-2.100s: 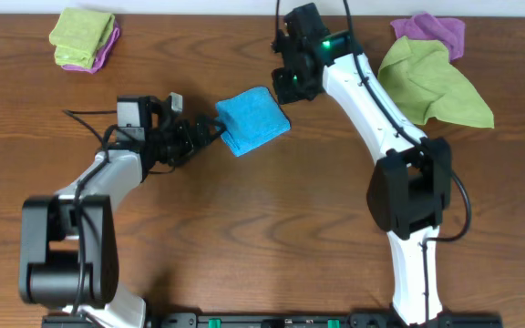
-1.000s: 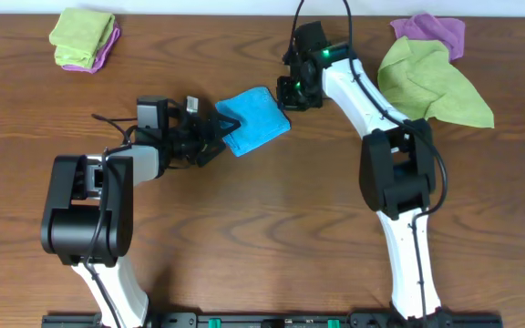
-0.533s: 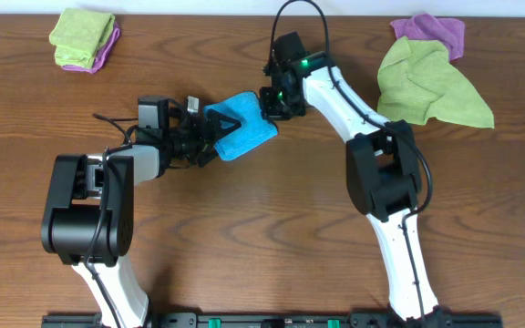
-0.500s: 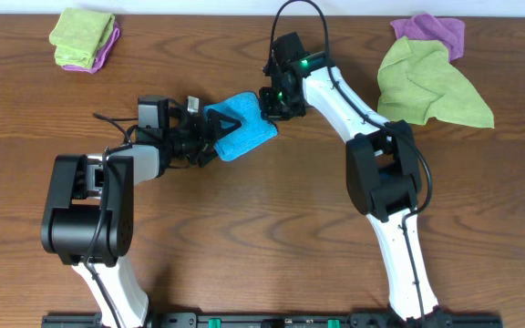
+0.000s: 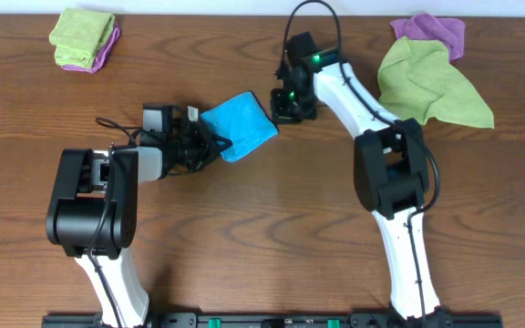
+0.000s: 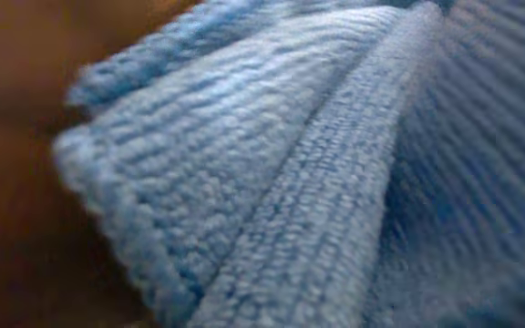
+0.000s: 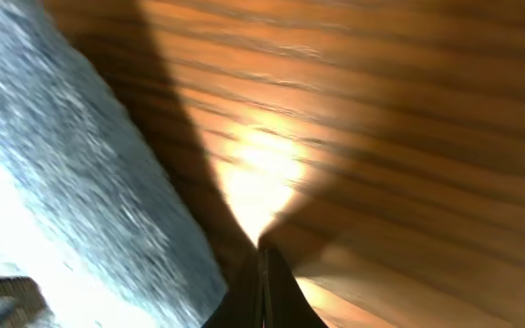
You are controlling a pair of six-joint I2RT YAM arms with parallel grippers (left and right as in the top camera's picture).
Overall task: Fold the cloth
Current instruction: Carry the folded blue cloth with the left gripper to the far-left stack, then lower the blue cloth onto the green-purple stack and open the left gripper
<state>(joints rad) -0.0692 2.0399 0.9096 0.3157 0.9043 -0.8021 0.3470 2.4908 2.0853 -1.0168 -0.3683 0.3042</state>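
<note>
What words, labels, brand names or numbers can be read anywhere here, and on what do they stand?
None can be read.
Blue cloth: no print or tag lettering shows in any view.
Right arm: only a green light, no legible marking.
Both wrist views are too close and blurred for any text.

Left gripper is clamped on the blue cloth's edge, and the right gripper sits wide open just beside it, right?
Not quite. The right gripper is shut, not open; the right wrist view shows its fingertips together over the table. The left gripper does clamp the edge of the blue cloth.
</note>
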